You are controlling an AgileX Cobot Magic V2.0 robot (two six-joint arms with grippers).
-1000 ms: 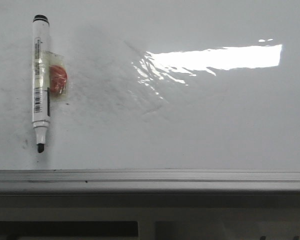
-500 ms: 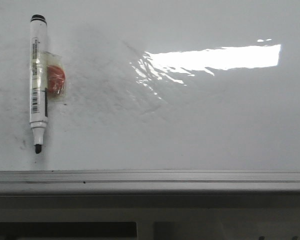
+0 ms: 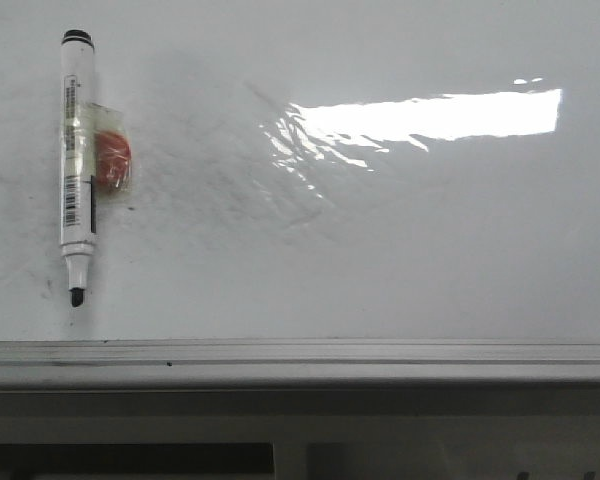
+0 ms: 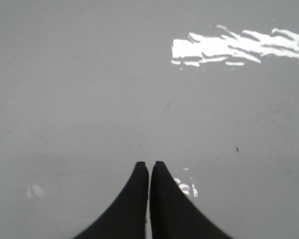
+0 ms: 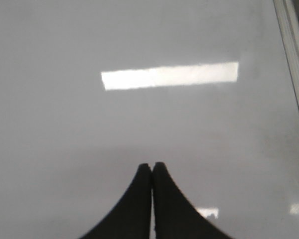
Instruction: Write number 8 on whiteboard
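Lying uncapped near the left edge of the whiteboard (image 3: 400, 260), tip toward the framed near edge, the marker (image 3: 77, 160) waits untouched; no number 8 shows; left tool (image 4: 149, 167) and right tool (image 5: 152, 167) hover pinched together, empty; grasping comes next, needing one tool spread wide.

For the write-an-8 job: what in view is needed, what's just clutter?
Needed:
whiteboard, no 8 on it yet
marker, uncapped, lying on the board
left gripper, shut, empty
right gripper, shut, empty

Clutter:
orange lump taped to the marker
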